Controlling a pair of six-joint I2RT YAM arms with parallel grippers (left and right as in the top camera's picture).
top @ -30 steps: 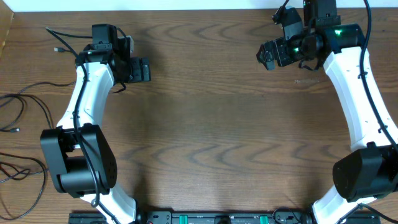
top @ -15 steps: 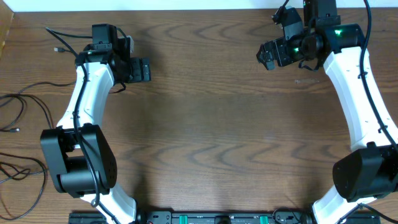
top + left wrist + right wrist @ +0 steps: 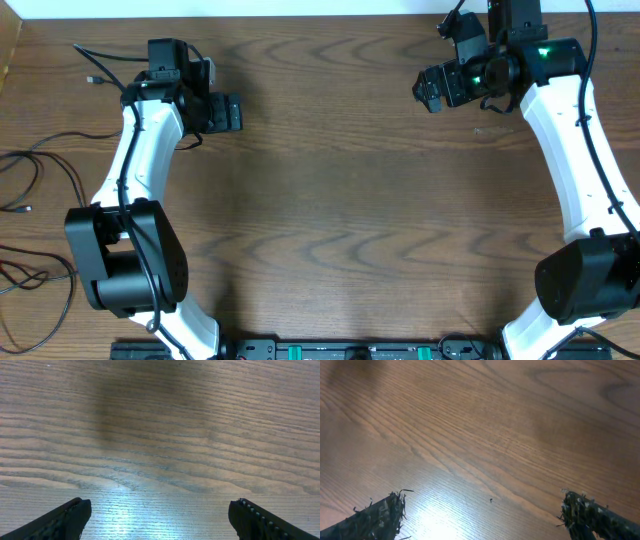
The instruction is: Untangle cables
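Though left tool (image 3: 236, 112) and right tool (image 3: 422, 90) wide open, empty, cables (image 3: 22, 209) at table's (image 3: 320, 200) left edge, well apart from both.

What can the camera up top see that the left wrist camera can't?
Only the overhead view shows the cables lying by the left edge of the wooden table, plus the right gripper, which is open. Only the left wrist view shows the fingertips of the left gripper up close, with a bright glare on the wood between them. Both show the table and the left gripper, open and holding nothing.
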